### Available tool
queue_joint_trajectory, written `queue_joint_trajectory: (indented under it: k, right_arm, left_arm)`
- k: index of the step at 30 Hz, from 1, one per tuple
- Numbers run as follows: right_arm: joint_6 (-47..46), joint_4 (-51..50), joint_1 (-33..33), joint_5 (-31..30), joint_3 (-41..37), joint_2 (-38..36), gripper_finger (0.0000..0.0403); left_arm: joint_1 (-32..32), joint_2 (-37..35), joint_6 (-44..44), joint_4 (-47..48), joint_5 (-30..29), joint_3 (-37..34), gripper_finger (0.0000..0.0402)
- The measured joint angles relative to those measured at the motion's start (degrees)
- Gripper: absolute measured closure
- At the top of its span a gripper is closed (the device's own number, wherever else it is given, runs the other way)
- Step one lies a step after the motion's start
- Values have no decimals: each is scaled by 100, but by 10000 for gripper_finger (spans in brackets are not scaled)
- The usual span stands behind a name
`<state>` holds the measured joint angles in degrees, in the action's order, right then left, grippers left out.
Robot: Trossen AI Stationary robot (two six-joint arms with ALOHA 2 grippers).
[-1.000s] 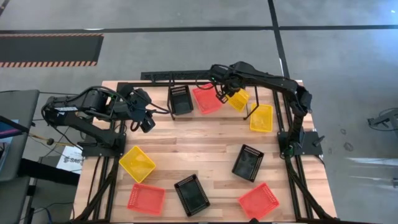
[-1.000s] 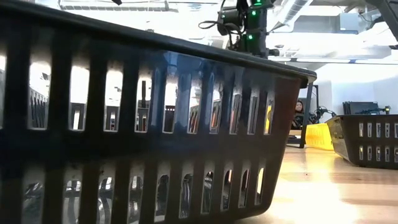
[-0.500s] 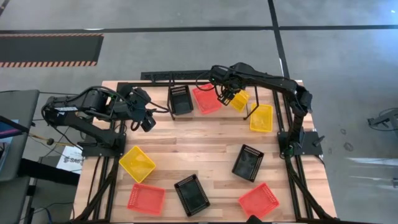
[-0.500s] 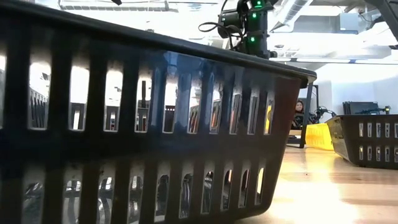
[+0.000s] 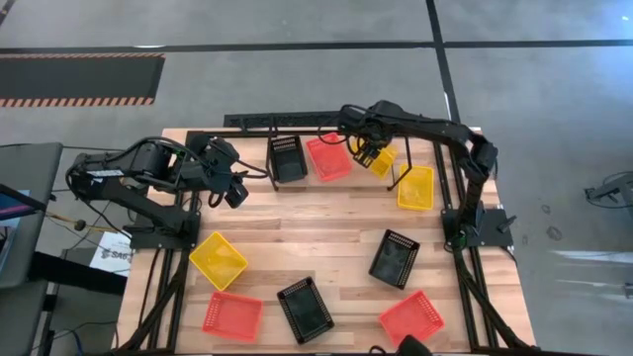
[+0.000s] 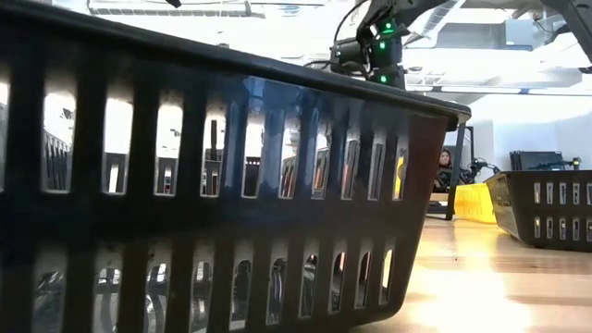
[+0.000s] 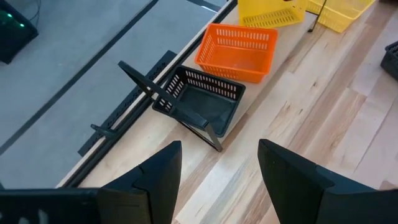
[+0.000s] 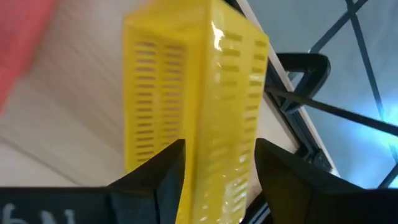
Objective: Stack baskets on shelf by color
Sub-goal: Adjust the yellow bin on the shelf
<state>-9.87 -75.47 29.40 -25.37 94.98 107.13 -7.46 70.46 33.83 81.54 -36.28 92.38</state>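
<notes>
Evidently the right tool stood at the shelf's right end, fingers spread either side of a yellow basket tipped on edge; the wrist view showed its wall between them. Whether they pinched it or had let go could not be told. The left tool hung open and empty near the bench's left rear, facing a black basket and an orange one at the shelf.

Handling, by judgement: light, thin plastic mesh, somewhat flexible, smooth enough to slip or tip. Best taken by a rim or short wall, fingers straddling it.

Loose on the bench lay another yellow basket beside the shelf, and nearer the front a yellow, two red and two black.

Hard to read: the low view was blocked almost wholly by a black basket's wall. The shelf's rods blurred against the frame.
</notes>
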Motion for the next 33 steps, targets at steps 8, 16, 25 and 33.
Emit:
queue_joint_trajectory:
  k: [8, 16, 25, 33]
  right_arm:
    - [-120, 4, 81, 1, -26, 2, 286]
    - [-65, 3, 97, 106, -28, 2, 386]
    - [-622, -230, 437, 124, -28, 2, 396]
    - [-1550, 85, 490, 520, -28, 2, 396]
  left_arm:
    - [-1, 0, 94, 0, -42, 0, 201]
    - [-2, 0, 139, 0, -43, 0, 201]
    - [-1, 0, 135, 2, -41, 0, 201]
    - [0, 0, 120, 3, -41, 0, 201]
